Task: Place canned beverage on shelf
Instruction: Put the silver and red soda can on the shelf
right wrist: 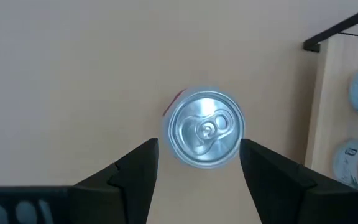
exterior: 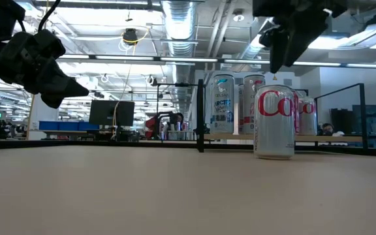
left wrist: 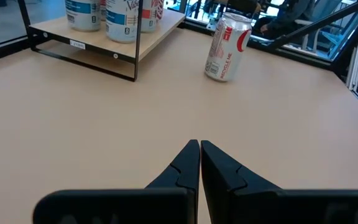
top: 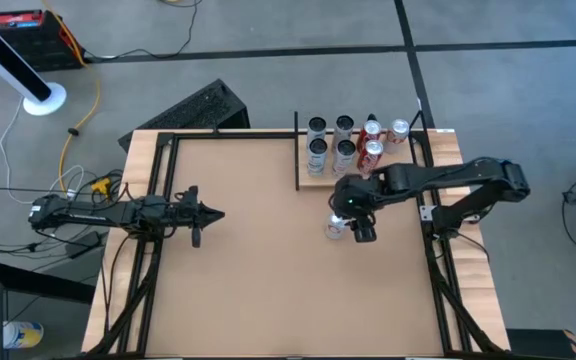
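A silver and red canned beverage [top: 335, 229] stands upright on its base on the tan tabletop, just in front of the shelf [top: 312, 179]. The can's top [right wrist: 205, 129] faces my right gripper [right wrist: 199, 149]. That gripper hangs open just above the can [exterior: 275, 122], pointing steeply down, with one finger on either side and touching nothing. The shelf is a pale wood board with black posts at the table's far right, and several cans stand on it. My left gripper [top: 218, 215] is shut and holds nothing, level above the table's left side.
Black frame rails [top: 438, 260] run along the table's left and right edges. The shelf's black front post [top: 297, 150] stands left of its cans. Bare tabletop [top: 268, 270] lies between the two arms and toward the near edge.
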Motion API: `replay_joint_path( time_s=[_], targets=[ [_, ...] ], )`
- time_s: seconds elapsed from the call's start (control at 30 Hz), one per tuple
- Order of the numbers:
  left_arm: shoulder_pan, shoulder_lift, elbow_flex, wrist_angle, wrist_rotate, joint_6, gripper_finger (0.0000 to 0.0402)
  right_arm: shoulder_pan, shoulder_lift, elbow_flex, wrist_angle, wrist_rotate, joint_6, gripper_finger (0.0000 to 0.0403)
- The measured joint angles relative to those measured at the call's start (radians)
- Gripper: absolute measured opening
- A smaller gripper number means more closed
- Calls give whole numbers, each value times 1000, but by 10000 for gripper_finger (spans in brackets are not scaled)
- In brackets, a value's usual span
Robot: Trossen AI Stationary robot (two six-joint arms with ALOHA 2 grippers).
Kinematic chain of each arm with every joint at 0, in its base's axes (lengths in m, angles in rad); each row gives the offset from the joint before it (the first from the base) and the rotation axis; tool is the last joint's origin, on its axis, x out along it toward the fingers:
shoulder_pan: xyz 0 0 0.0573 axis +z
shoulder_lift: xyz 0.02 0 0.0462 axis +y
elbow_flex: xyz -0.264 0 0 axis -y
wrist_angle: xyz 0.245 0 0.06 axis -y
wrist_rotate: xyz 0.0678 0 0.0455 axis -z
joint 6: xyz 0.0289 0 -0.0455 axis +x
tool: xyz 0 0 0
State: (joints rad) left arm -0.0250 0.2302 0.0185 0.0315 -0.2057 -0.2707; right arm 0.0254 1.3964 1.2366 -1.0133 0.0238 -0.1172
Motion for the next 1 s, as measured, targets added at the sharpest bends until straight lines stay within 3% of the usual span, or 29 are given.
replay_joint_path(
  time_s=[0.5, 0.73, 1.0],
  targets=[
    [0, -1, 0, 0, 0, 0, 0, -8, 99, 0, 24, 10, -102, 250],
    [0, -1, 1, -1, 0, 0, 0, -9, 86, 0, 30, 128, -98, 251],
    [0, -1, 2, -2, 0, 1, 0, -9, 97, 0, 21, 55, -33, 251]
  ],
)
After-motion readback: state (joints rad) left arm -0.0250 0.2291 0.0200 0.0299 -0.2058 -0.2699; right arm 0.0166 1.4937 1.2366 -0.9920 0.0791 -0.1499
